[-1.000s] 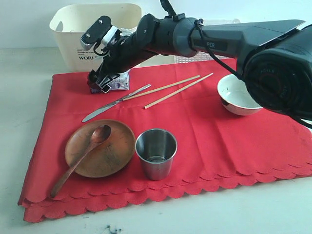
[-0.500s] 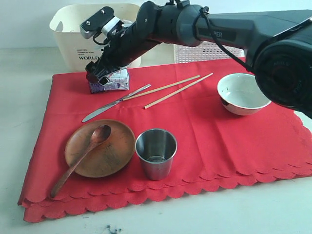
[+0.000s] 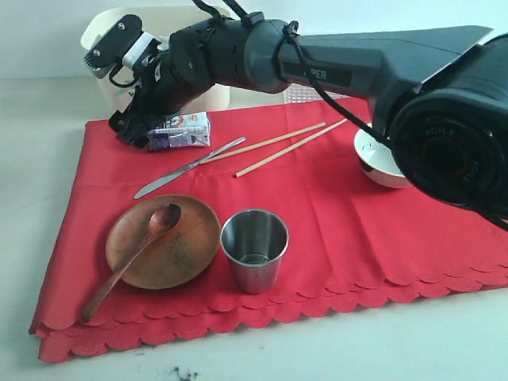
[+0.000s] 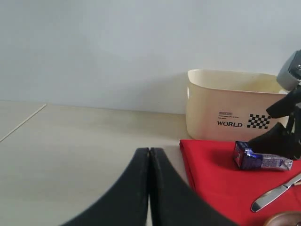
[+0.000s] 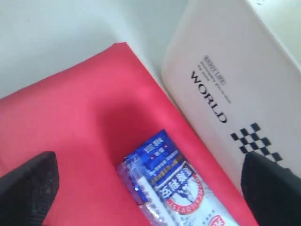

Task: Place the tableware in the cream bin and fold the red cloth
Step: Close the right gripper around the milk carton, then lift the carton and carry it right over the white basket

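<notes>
The red cloth (image 3: pixel 341 214) lies spread flat on the table. On it are the wooden plate (image 3: pixel 178 246) with the wooden spoon (image 3: pixel 135 258) across it, the steel cup (image 3: pixel 254 250), the knife (image 3: pixel 186 168), two chopsticks (image 3: pixel 278 147) and the white bowl (image 3: pixel 381 163), which is partly behind the arm. The cream bin (image 3: pixel 159 13) stands behind the cloth's far left corner. My right gripper (image 3: pixel 131 131) reaches across to that corner and is open, its fingers (image 5: pixel 28 188) wide on either side of the milk carton (image 5: pixel 174 183). My left gripper (image 4: pixel 149 151) is shut and empty over bare table.
The blue-white milk carton (image 3: pixel 178 131) lies on its side on the cloth just in front of the bin (image 4: pixel 230 113). A white lattice basket (image 3: pixel 298 97) shows behind the right arm. The pale table (image 3: pixel 32 143) surrounds the cloth.
The right gripper has stayed open and swung left. The carton lay on its side under the fingers half a second ago and still does.
</notes>
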Robot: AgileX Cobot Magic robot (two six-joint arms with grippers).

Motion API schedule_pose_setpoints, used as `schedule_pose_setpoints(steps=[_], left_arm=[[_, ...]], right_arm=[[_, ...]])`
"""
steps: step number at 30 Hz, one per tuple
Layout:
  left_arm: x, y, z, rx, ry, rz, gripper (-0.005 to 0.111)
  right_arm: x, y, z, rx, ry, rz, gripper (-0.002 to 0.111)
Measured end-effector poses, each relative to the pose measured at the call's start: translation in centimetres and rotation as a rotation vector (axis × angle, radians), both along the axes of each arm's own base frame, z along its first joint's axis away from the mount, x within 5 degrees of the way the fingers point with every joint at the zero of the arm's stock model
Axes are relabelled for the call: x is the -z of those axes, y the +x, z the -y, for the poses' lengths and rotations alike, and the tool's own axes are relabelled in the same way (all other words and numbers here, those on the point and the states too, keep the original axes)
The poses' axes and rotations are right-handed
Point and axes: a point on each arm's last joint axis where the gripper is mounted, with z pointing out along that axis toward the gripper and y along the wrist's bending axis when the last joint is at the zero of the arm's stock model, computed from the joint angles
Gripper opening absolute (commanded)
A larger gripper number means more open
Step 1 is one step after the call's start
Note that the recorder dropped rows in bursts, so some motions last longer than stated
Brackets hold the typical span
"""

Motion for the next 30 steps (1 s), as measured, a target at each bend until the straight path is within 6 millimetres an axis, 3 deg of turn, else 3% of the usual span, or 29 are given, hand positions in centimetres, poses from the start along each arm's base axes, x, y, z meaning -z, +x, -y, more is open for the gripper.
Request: schedule_pose_setpoints(steps=[5,12,17,19,21,22,25,26,30], left_arm=[[0.0,0.0,0.0,0.0,0.0,0.0,0.002],[0.0,0.0,0.0,0.0,0.0,0.0,0.002],[0.0,0.0,0.0,0.0,0.0,0.0,0.002],[0.0,0.0,0.0,0.0,0.0,0.0,0.002],[0.0,0.0,0.0,0.0,0.0,0.0,0.002],[0.0,0.0,0.0,0.0,0.0,0.0,0.002],[0.0,0.0,0.0,0.0,0.0,0.0,0.002],[0.0,0.0,0.0,0.0,0.0,0.0,0.002],[0.0,0.0,0.0,0.0,0.0,0.0,0.002]], right_arm=[[-0.2,1.8,0.4,0.052,-0.012,-0.018,0.101],[4.3,3.2,-0.1,0.062,-0.157,-0.098,0.101],[5.8,3.5,-0.3,0.038,-0.194,-0.096,0.098],[5.9,3.4,-0.2,0.003,-0.234,-0.089,0.087],[6.0,3.4,0.0,-0.022,-0.269,-0.087,0.066],[6.0,3.3,0.0,-0.031,-0.281,-0.087,0.047],[5.6,3.2,0.1,-0.037,-0.291,-0.093,0.017],[5.5,3.2,0.1,-0.037,-0.291,-0.1,0.002],[4.7,2.9,0.3,-0.008,-0.282,-0.133,0.0]])
